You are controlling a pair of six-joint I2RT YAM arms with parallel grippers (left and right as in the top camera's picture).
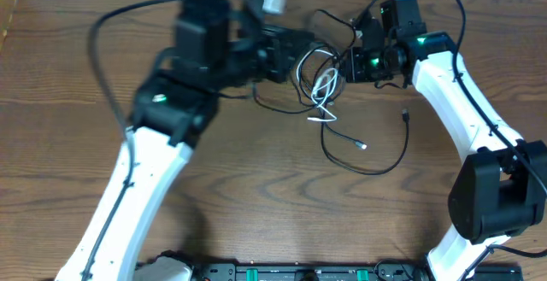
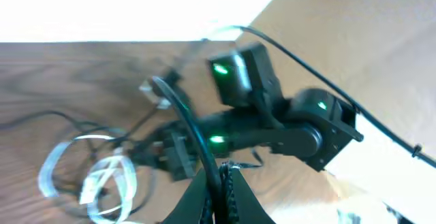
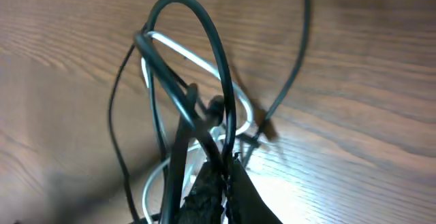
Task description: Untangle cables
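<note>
Barely started. Left gripper (image 2: 219,178) and right gripper (image 3: 225,168) pinched tight on thin black flexible cords (image 3: 219,54), knotted with looped thin white cord (image 1: 326,84) toward far edge of brown wooden table (image 1: 256,213). Separating all three left to do.

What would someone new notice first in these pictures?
A tangle of cables, black and white, sits at the far centre of the table. The left gripper and right gripper are each shut on a black strand of it, and one black cable trails loose toward the front.
</note>
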